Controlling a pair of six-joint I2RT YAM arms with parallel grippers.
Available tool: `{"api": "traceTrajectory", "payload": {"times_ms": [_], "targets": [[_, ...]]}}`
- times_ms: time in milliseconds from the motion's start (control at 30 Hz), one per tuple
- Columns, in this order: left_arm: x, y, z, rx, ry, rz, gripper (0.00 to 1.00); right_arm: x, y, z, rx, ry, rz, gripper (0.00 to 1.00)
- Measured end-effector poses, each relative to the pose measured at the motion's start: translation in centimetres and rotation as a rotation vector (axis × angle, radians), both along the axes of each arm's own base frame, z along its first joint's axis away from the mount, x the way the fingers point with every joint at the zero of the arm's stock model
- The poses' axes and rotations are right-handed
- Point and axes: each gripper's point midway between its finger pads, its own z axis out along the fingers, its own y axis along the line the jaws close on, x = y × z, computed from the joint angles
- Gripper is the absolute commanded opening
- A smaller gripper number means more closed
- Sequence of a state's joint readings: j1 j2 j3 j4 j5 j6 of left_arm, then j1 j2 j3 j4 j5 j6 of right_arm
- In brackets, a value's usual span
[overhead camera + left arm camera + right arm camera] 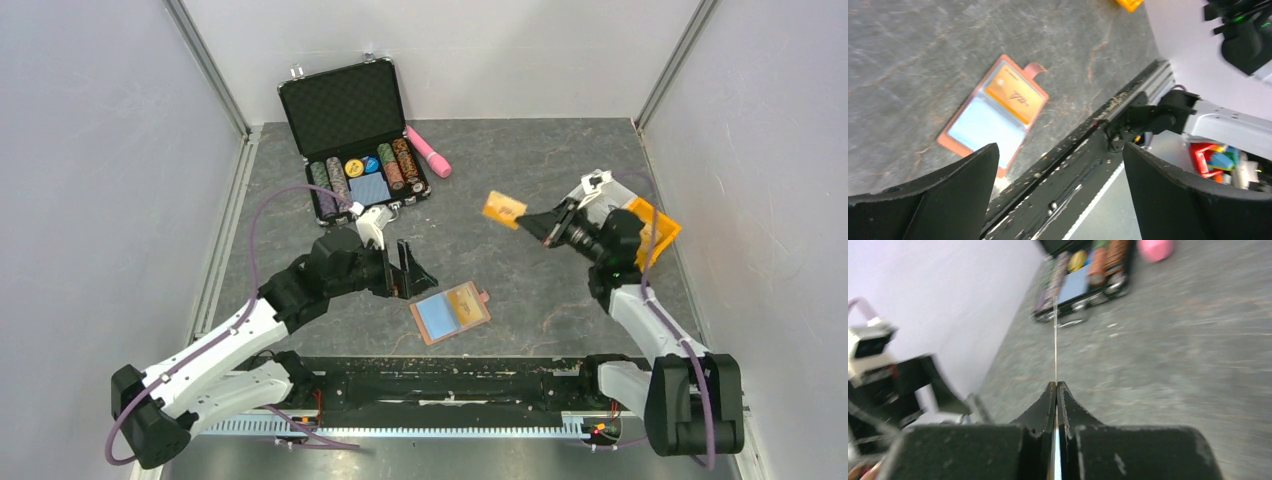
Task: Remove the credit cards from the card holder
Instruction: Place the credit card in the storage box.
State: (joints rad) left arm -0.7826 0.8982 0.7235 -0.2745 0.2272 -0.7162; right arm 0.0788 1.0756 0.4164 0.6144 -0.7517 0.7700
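The brown card holder (450, 312) lies open and flat on the table, with a light blue pocket on its left half and an orange-yellow credit card (468, 302) still in its right half. The left wrist view shows the card holder (975, 122) and that card (1015, 92) too. Just left of the holder and apart from it, my left gripper (410, 272) (1059, 150) hangs open and empty. My right gripper (530, 222) (1056, 386) is shut on another orange credit card (503, 210), held above the table. In the right wrist view that card (1055, 350) is edge-on.
A black poker chip case (355, 130) (1083, 280) stands open at the back left, with a pink cylinder (428, 150) beside it. An orange object (655, 232) lies under the right arm by the right wall. The black rail (1068, 165) runs along the near edge.
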Motion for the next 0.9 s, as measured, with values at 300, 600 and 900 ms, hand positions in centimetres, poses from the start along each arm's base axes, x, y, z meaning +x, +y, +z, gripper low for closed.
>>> {"api": "traceTrajectory", "payload": {"times_ms": [300,600,900], "targets": [[-0.4,4.6,0.2,0.258,-0.085,0.017,1.00,5.4,-14.2,-2.0,-0.185,0.152,-0.415,0.00],[-0.3,8.3,-1.4,0.416,-0.146,0.067,1.00,5.1,-22.6,-3.9,-0.225,0.352,-0.614,0.00],[0.0,9.3,-1.4,0.446,-0.192,0.088,1.00,3.2,-30.8,-3.9,-0.245,0.495,-0.798,0.00]]}}
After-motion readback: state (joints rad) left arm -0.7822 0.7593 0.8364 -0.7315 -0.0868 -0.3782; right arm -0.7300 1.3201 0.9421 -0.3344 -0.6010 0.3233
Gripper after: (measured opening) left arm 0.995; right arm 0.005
